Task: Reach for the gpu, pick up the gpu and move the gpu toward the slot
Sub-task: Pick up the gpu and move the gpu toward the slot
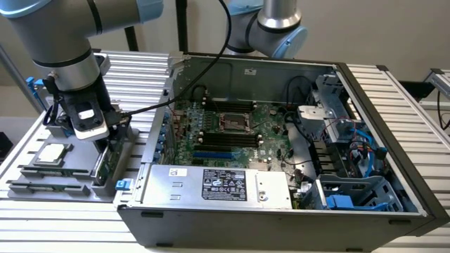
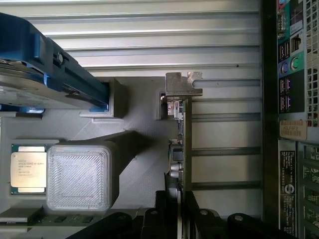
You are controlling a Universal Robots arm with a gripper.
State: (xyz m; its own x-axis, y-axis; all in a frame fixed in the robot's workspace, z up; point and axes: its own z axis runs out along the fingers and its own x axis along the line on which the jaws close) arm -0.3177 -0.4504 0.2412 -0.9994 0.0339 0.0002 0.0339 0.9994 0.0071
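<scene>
One gpu (image 1: pixel 105 158) (image 2: pixel 185 144) stands on edge in the gray fixture (image 1: pixel 70 191), lower left of the exterior frame, probably so it can be taken from above. One gripper (image 1: pixel 102 141) (image 2: pixel 175 199) hangs right over it, with the card running between the jaws; cannot tell if they clamp it. One processor chip (image 1: pixel 50 154) lies flat nearby. One open computer case (image 1: pixel 281 226) sits on the bench (image 1: pixel 56 226).

Exterior looks down obliquely; wrist close over shared tray (image 1: pixel 76 176)
</scene>
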